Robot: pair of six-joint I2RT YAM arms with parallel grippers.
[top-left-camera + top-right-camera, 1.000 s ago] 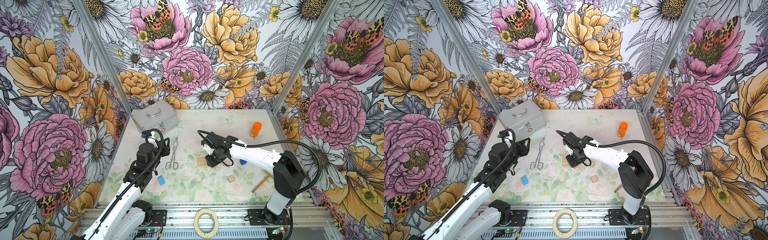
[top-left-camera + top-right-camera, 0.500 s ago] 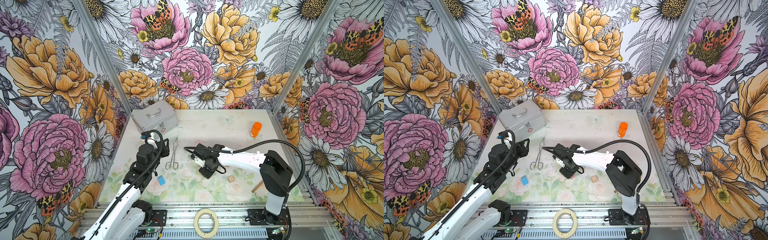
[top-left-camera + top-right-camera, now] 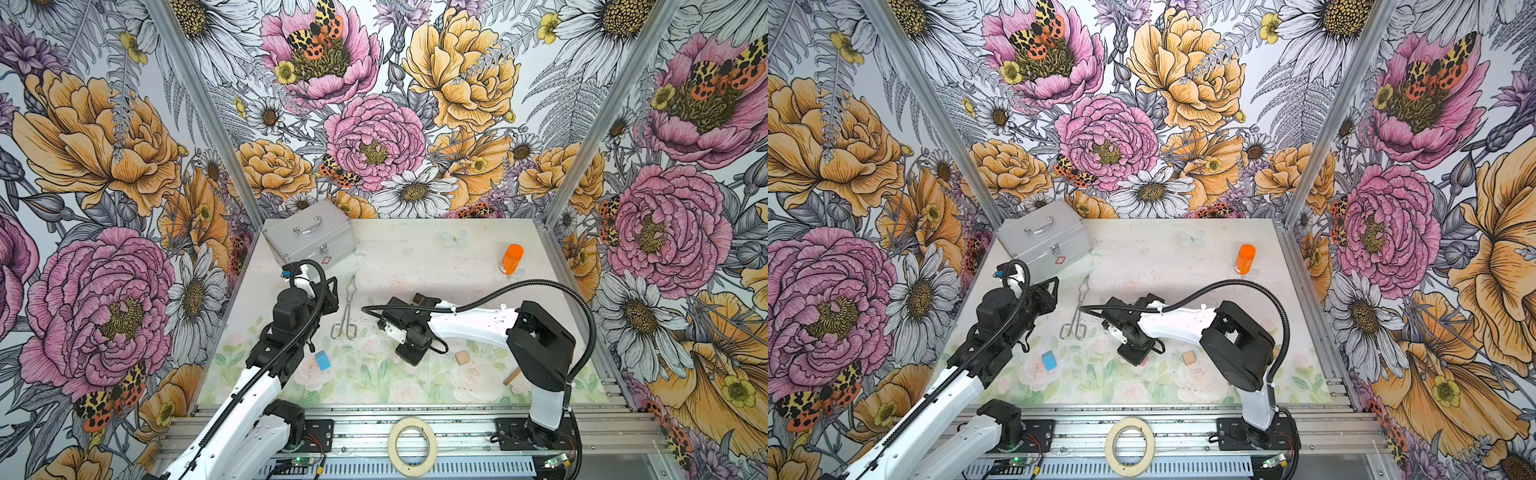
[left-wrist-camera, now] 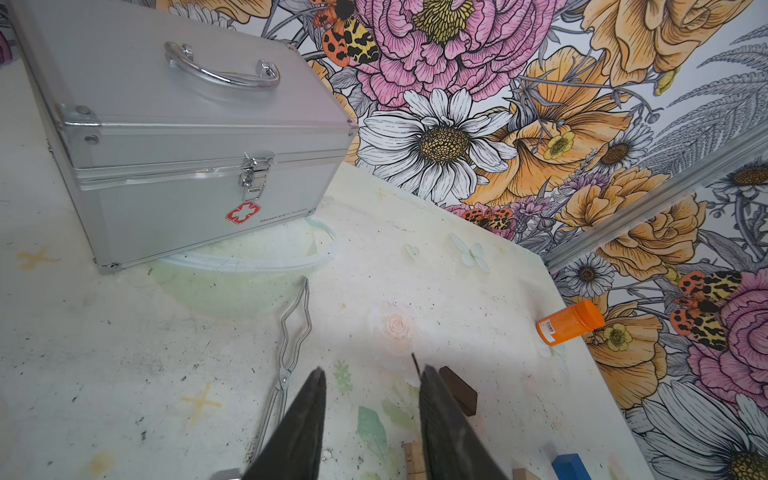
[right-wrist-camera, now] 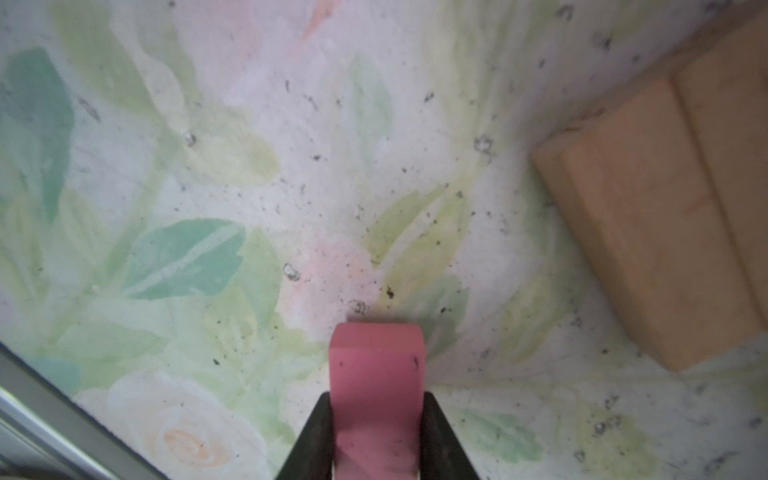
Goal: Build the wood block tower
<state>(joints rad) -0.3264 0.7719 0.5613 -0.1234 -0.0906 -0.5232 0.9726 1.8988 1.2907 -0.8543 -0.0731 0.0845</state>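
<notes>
My right gripper point(image 5: 378, 395) is shut on a pink bar point(image 5: 376, 357) and holds it just above the floral mat, point down, near the middle of the table point(image 3: 409, 353). Two tan bars point(image 5: 665, 216) lie side by side on the mat close beside it. My left gripper point(image 4: 374, 370) stands open over the mat with nothing between its fingers. A dark brown bar point(image 4: 459, 390) lies just past one finger. A blue cube point(image 3: 323, 360) sits by the left arm and a tan cube point(image 3: 461, 357) right of the right gripper. The wood block tower is out of view.
Silver tongs point(image 3: 347, 307) lie between the arms. A silver case point(image 3: 309, 239) stands at the back left and an orange bottle point(image 3: 512, 258) at the back right. A thin wooden stick point(image 3: 512, 376) pokes out by the right arm's base. A tape ring point(image 3: 412, 446) lies on the front rail.
My right gripper has carried the pink bar leftward and toward the table's front, dropping low over the mat. The left arm has hardly moved.
</notes>
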